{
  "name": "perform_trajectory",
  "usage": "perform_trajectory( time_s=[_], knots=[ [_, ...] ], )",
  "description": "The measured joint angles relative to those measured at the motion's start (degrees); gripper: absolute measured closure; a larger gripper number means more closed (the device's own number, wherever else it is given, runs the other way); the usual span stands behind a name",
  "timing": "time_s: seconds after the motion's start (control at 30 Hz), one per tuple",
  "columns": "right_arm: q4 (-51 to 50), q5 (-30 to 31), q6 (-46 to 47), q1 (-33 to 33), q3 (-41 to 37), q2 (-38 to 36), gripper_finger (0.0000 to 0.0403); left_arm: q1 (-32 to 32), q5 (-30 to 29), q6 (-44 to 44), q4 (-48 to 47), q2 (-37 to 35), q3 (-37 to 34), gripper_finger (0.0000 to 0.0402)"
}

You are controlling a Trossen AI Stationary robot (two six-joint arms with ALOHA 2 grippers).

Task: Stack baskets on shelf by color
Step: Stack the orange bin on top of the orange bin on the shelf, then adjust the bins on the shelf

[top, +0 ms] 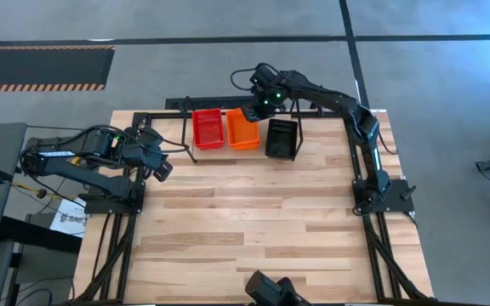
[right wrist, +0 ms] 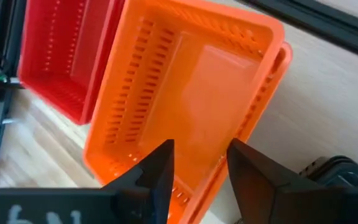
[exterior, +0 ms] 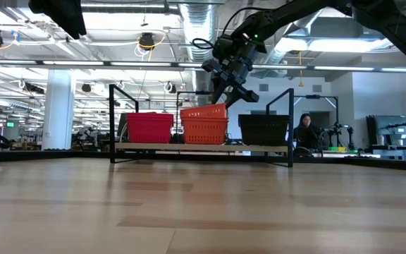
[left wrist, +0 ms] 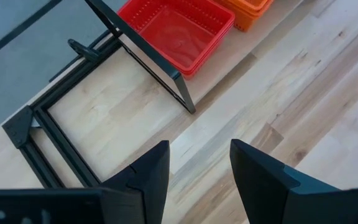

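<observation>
Right end effector [top: 253, 111] above orange basket [top: 243, 129]

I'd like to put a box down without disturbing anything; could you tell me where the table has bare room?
The tabletop in front of the shelf is bare wood between the two arm bases. The shelf is crowded: red stack, orange stack and black stack side by side, right claw just over the orange. The left claw hovers at the table's left edge.

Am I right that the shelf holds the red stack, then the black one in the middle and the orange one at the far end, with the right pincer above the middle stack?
Not quite: in the high view the orange baskets sit in the middle, between the red baskets and the black baskets at the end. The right pincer is indeed above the middle stack on the shelf.
</observation>
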Motion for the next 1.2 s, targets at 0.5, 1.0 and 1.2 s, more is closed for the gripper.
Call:
perform_trajectory(
  time_s=[0.5, 1.0, 1.2],
  knots=[
    [-14.3, 4.3, -4.9, 2.6, 20.2, -0.7, 0.0256, 0.0, 0.1, -0.4, 0.2, 0.0, 0.0, 0.0244],
    [-14.2, 16.5, -16.5, 16.8, 20.8, 3.7, 0.0391, 0.0, -0.2, -1.4, 0.2, 0.0, 0.0, 0.0244],
    [-26.3, 21.8, -13.3, 21.8, 19.9, 5.9, 0.0398, 0.0, -0.2, -1.9, 0.2, 0.0, 0.0, 0.0244]
  ],
)
